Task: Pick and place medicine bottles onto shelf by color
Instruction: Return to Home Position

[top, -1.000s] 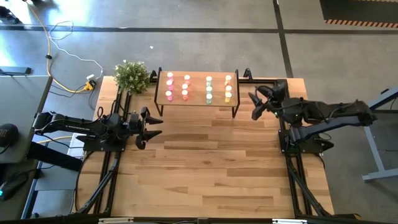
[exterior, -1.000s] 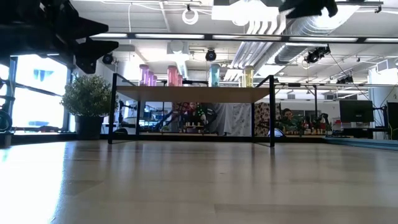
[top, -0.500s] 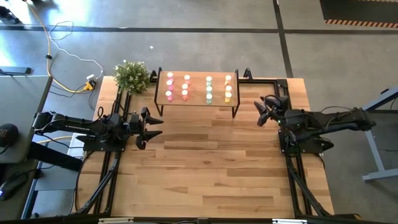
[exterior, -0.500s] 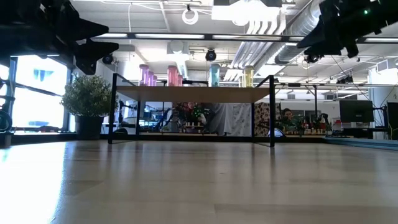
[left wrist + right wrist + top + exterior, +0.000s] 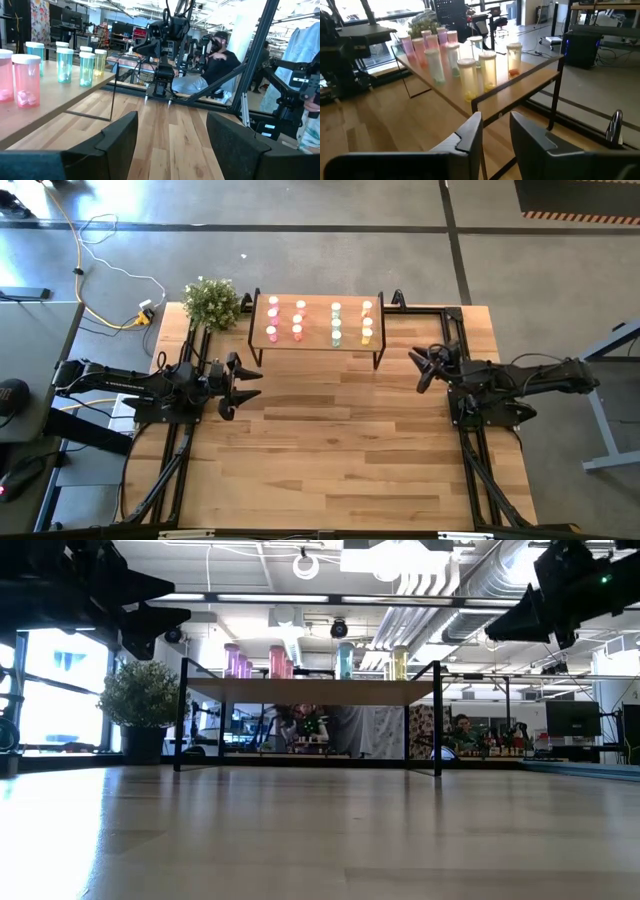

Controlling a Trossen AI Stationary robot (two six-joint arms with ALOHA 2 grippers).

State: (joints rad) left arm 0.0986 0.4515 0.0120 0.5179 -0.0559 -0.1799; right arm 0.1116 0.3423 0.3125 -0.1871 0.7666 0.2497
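The shelf (image 5: pixel 318 320) stands at the table's far edge on thin black legs. On it stand the medicine bottles in four columns: pink (image 5: pixel 272 318), red-orange (image 5: pixel 298 318), pale green (image 5: pixel 336 322) and yellow (image 5: pixel 367 322). The low view shows them upright on the board (image 5: pixel 310 692). My left gripper (image 5: pixel 252 384) hovers open off the shelf's left near corner, holding nothing; its wrist view shows the gap (image 5: pixel 172 132) and the bottles (image 5: pixel 85 69). My right gripper (image 5: pixel 417 371) hangs open off the shelf's right end, also holding nothing, with a narrow gap (image 5: pixel 495 132) facing the yellow bottles (image 5: pixel 468 77).
A potted plant (image 5: pixel 212 302) stands at the table's far left corner beside the shelf. Black frame rails (image 5: pixel 470 450) run along both sides of the table. Bare plank tabletop (image 5: pixel 330 440) lies before the shelf. A seated person (image 5: pixel 220 55) shows in the room beyond.
My right gripper has drawn back from the shelf's right end toward the table's right and near edges, and it has come down lower. The left arm and the bottles have stayed where they were.
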